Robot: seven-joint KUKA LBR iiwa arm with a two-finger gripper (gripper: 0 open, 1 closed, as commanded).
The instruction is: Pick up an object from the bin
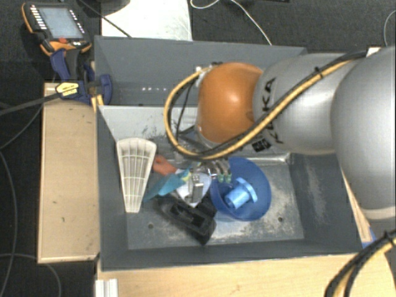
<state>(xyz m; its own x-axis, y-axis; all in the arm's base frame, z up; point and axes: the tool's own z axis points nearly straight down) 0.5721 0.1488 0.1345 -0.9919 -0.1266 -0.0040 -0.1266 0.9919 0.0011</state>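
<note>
My gripper (198,187) hangs low in the middle of the bin, under the arm's orange cover. It is just above a black blocky thing (189,218) lying near the front wall. A teal flat piece (166,184) touches its left side, with a small orange-brown thing (163,164) behind that. To its right lies a blue round dish (250,193) with a light blue short cylinder (237,196) on it. Whether anything sits in the gripper is hidden.
A white ribbed cone-shaped scoop (135,172) lies along the left side of the bin. The arm and its cables cover the back middle and right of the bin. Bare floor shows at the front right.
</note>
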